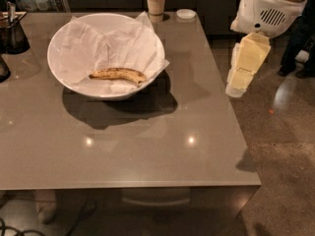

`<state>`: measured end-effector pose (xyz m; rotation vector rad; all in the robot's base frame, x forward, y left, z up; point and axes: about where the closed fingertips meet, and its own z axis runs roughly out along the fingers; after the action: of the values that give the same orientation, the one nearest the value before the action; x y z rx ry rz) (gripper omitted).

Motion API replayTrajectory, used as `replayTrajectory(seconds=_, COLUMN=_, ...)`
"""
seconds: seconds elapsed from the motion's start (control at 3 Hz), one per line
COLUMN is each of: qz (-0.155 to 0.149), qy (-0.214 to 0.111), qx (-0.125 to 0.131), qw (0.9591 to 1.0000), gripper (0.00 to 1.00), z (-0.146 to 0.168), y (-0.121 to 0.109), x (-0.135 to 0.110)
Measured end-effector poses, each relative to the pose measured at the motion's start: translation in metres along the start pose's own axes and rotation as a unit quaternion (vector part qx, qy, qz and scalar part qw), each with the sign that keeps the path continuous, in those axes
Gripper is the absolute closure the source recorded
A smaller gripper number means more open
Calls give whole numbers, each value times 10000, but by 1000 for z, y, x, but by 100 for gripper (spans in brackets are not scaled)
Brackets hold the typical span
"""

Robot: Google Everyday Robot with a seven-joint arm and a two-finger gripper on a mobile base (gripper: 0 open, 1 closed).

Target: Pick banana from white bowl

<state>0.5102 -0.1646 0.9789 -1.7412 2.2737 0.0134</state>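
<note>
The banana (pixel 118 74), yellow with brown speckles, lies near the front of the white bowl (pixel 64 75), on the crumpled white paper that lines it. The bowl stands on the far left part of the grey table (pixel 147 146). My gripper (pixel 236 88), pale yellow, hangs from the white arm (pixel 268 9) beyond the table's right edge. It points down over the floor, well to the right of the bowl, and holds nothing that I can see.
A small paper cup (pixel 155 4) and a flat white lid (pixel 186 14) stand at the table's far edge. Dark containers (pixel 12 33) sit at the far left. The speckled floor (pixel 285 146) lies to the right.
</note>
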Motion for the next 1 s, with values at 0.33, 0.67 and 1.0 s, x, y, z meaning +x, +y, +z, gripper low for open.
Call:
replayTrajectory(seconds=0.33, qz=-249, qy=221, qx=-151, qw=9993, gripper=0, z=21, y=-23, x=-39)
replayTrajectory(seconds=0.67, qz=-257, qy=107, qx=-16, qw=9996, gripper=0, z=22, y=-29, x=-45)
replayTrajectory(seconds=1.0, qz=-378, qy=-204, qx=-101, qw=9990, gripper=0, z=27, y=-37, x=-70)
